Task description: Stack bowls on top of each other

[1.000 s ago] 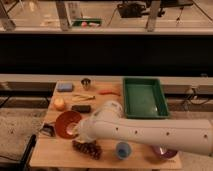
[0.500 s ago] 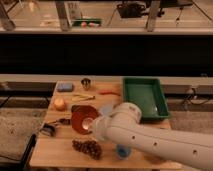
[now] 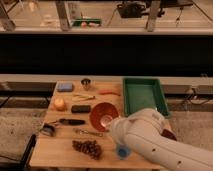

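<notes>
Lying along the left of the wooden counter (image 3: pixel 60 150) are a blue sponge (image 3: pixel 64 87), a yellowish round fruit (image 3: pixel 60 103), a black bar (image 3: pixel 81 108) and a bunch of dark grapes (image 3: pixel 88 147), all where they were a second ago. A small metal cup (image 3: pixel 86 83) stands near the back edge. The orange-red bowl (image 3: pixel 101 115) now sits nearer the counter's middle than a second ago, when it lay further left by the front, and it seems tipped up toward the camera, a pale round patch showing inside it. The pincer (image 3: pixel 108 120) is at the bowl's inner lower rim, its fingers pressed together, apparently pinching that rim, though the white arm (image 3: pixel 150 142) hides the contact. That arm has drawn back toward the right front and now covers less of the counter's left. A blue cup (image 3: pixel 122 151) peeks out below it. The green tray (image 3: pixel 142 94) stays at the right rear. Only a dark sliver of the purple bowl (image 3: pixel 169 134) shows beside the arm at the right.
</notes>
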Robot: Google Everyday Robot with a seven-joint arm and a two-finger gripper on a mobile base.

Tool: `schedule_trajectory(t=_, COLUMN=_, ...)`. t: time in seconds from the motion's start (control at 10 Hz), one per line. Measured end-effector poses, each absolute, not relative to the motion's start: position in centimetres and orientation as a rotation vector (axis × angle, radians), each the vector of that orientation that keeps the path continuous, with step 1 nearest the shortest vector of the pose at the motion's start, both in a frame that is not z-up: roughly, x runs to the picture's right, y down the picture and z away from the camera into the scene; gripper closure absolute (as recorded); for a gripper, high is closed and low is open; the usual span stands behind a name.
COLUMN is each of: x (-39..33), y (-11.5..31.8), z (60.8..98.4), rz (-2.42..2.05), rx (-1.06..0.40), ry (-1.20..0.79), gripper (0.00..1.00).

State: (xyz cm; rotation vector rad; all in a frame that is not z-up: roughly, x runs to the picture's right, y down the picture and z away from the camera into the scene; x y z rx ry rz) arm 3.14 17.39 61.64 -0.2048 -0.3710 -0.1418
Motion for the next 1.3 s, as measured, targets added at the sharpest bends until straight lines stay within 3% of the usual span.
schedule_trajectory(t=1.3, x=20.8, y=21.6, z=60.4, rz=0.252, rx=-0.164, ry=-0.070, gripper=0.98)
